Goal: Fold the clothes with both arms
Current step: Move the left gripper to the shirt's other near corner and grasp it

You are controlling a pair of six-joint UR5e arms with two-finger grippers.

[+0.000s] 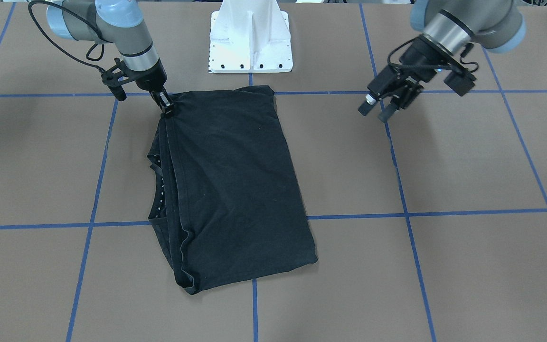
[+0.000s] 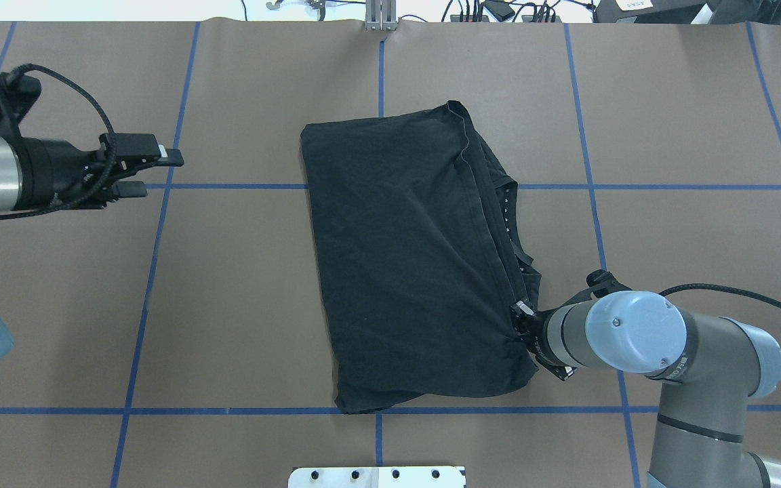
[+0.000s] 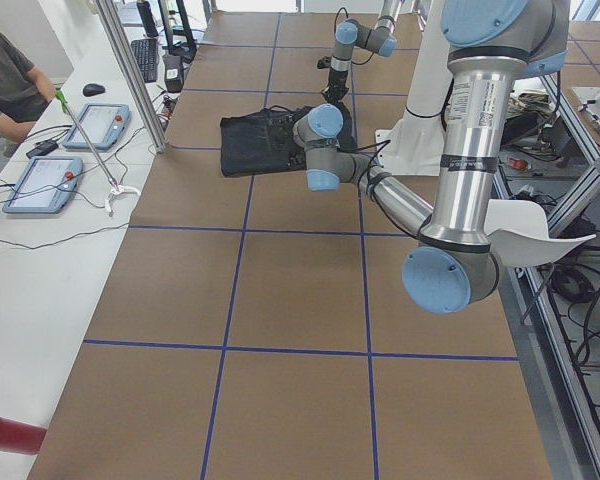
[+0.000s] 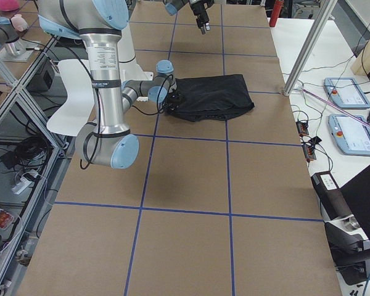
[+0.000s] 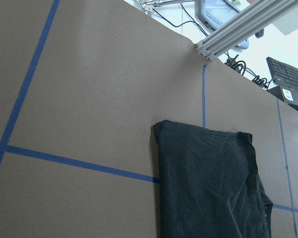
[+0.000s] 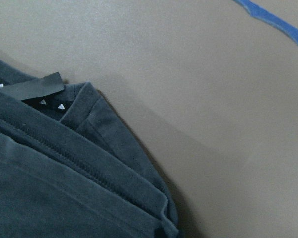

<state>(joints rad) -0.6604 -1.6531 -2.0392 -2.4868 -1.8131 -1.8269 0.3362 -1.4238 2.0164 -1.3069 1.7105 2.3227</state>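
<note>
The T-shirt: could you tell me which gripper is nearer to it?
Right. The right gripper touches the T-shirt at its corner nearest the robot; the left gripper hovers apart, beyond the opposite side.

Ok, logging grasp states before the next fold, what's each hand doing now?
Left hand: open, empty, clear of the T-shirt.
Right hand: closed on the T-shirt's corner.

A brown table covering (image 1: pixel 468 156) gridded with blue tape lines (image 1: pixel 405 214) fills the room's middle. Alongside runs a white bench (image 3: pixel 40 300) bearing two tablet-like pendants (image 3: pixel 42 183), a keyboard (image 5: pixel 287 74) and perhaps a mouse (image 3: pixel 93 89). An aluminium post (image 3: pixel 132 75) rises at its edge. Light is even.
</note>
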